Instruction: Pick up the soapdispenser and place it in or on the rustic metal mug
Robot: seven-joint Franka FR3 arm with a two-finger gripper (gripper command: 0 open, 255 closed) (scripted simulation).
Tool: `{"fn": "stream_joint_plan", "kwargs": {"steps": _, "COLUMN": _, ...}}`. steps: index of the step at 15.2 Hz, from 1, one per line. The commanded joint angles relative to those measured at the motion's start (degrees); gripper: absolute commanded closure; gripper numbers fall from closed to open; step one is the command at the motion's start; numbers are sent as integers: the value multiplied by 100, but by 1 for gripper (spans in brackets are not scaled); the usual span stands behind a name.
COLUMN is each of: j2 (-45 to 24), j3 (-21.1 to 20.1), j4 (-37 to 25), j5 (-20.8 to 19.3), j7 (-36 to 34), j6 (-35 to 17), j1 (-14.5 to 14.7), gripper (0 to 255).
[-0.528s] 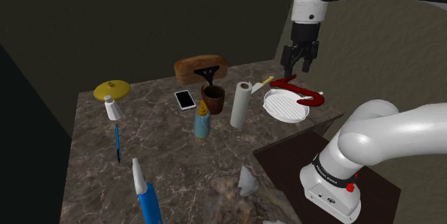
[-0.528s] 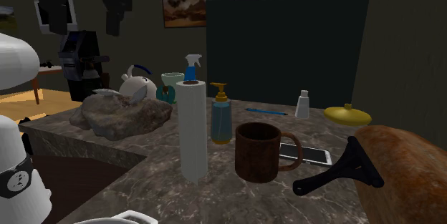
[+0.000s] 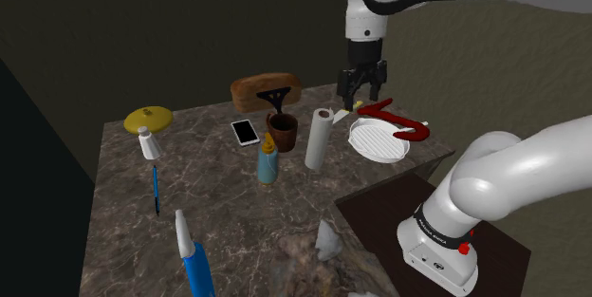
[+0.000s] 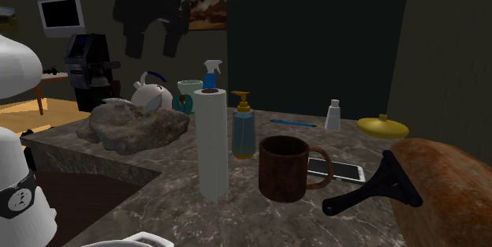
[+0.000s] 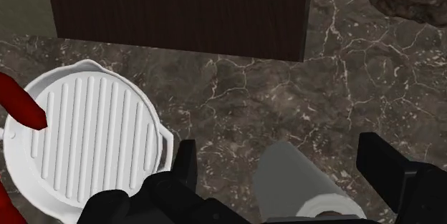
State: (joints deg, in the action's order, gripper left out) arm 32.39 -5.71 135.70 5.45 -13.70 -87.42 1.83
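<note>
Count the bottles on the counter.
3. The soap dispenser beside the brown mug; a blue spray bottle near the rock; a small white bottle by the yellow lid. Others may be hidden.

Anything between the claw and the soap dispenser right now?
Yes: the paper towel roll stands upright between the claw and the soap dispenser, almost beneath the open claw. Approaching from above should clear it.

Dark veined marble countertop [image 3: 237, 212] carries: yellow lidded dish [image 3: 149, 118], white smartphone [image 3: 246, 132], brown mug [image 3: 283, 132], blue soap dispenser [image 3: 268, 163], upright white paper-towel roll [image 3: 318, 140], white ribbed round pan [image 3: 379, 140], brown bread loaf [image 3: 254, 90].
</note>
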Motion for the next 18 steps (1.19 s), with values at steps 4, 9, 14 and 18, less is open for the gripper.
{"fn": "stream_joint_plan", "kwargs": {"steps": 4, "j2": -1145, "j3": -466, "j4": -606, "j5": 98, "j7": -482, "j6": -317, "j1": 164, "gripper": 0}}
{"fn": "stream_joint_plan", "kwargs": {"steps": 9, "j2": -2351, "j3": -845, "j4": -1372, "j5": 15, "j7": -971, "j6": -507, "j1": 315, "gripper": 0}}
{"fn": "stream_joint_plan", "kwargs": {"steps": 14, "j2": -3613, "j3": -1122, "j4": -2320, "j5": -211, "j7": -1474, "j6": -534, "j1": 520, "gripper": 0}}
{"fn": "stream_joint_plan", "kwargs": {"steps": 18, "j2": -4662, "j3": -1256, "j4": -3228, "j5": -454, "j7": -1854, "j6": -418, "j1": 752, "gripper": 0}}
